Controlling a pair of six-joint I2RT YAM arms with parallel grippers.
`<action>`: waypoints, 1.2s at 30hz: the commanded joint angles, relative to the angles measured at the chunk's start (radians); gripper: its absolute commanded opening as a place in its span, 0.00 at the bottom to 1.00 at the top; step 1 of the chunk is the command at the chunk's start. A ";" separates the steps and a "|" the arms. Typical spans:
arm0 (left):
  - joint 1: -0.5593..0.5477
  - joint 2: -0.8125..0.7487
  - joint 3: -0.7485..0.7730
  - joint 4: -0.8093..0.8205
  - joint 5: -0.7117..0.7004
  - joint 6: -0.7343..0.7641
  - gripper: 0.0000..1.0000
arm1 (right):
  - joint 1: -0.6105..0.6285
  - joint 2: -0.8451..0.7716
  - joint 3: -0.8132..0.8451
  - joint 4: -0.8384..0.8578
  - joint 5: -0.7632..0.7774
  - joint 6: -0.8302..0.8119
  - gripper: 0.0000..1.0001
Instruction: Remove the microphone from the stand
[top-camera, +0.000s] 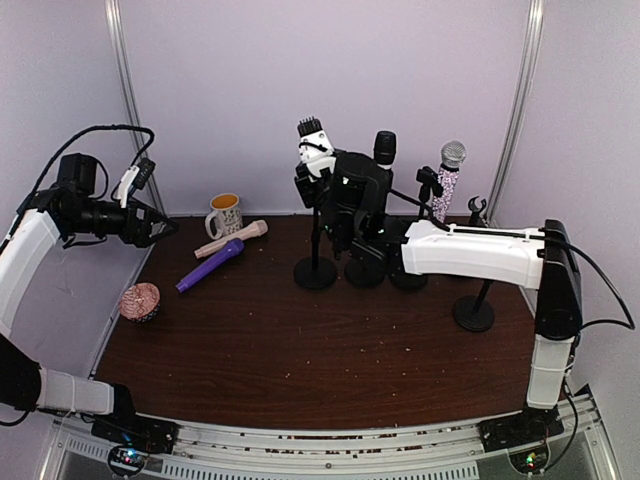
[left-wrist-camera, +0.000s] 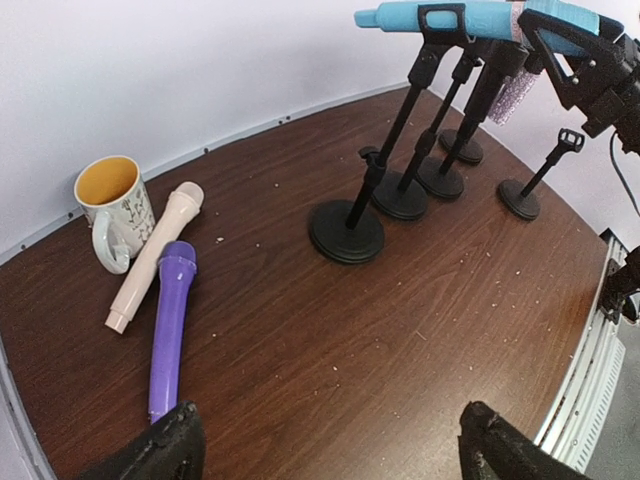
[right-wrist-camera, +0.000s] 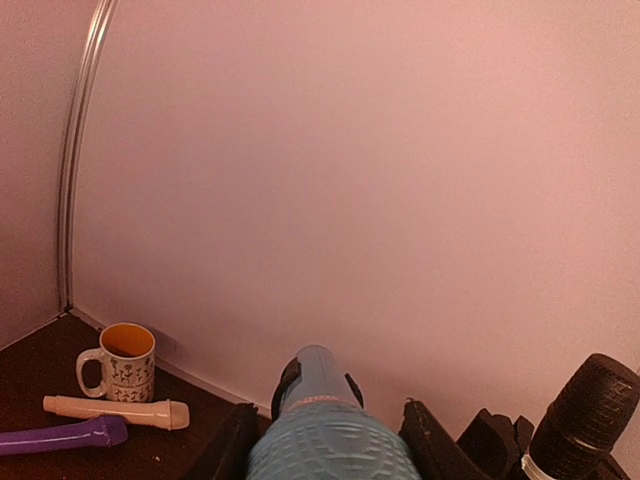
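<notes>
At the back of the table (top-camera: 300, 360), from above: right arm (top-camera: 470, 250) stretched in among the stands (top-camera: 316, 272), its jaws hidden there; left gripper (top-camera: 155, 225) held high at the left, well apart from them
Loose on the wood: purple microphone (top-camera: 210, 265) and pale microphone (top-camera: 232, 238) lying beside the mug (top-camera: 225, 213), off any stand
Left wrist view: blue microphone (left-wrist-camera: 470, 15) lying level in the clip of the nearest stand (left-wrist-camera: 345, 232); right gripper (left-wrist-camera: 565, 50) set round its far end; own fingers (left-wrist-camera: 150, 450) spread wide, holding nothing
Right wrist view: fingers (right-wrist-camera: 432, 448) pressed against both sides of the blue body, its nose towards the wall (right-wrist-camera: 350, 180)
Progress: grasp made, by the look of it; lift out of the clip not yet done
Only from above: both arms at once
Only from the wrists: the blue body, the clip, the pinch itself
</notes>
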 joint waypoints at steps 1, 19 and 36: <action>-0.004 -0.018 -0.049 0.086 0.050 -0.047 0.90 | 0.048 -0.033 0.066 -0.022 -0.087 -0.020 0.00; -0.230 0.015 -0.106 0.273 0.008 -0.118 0.85 | 0.210 0.012 0.238 -0.086 -0.232 -0.010 0.00; -0.276 0.036 -0.134 0.507 0.068 -0.262 0.62 | 0.324 0.129 0.461 -0.075 -0.097 -0.004 0.00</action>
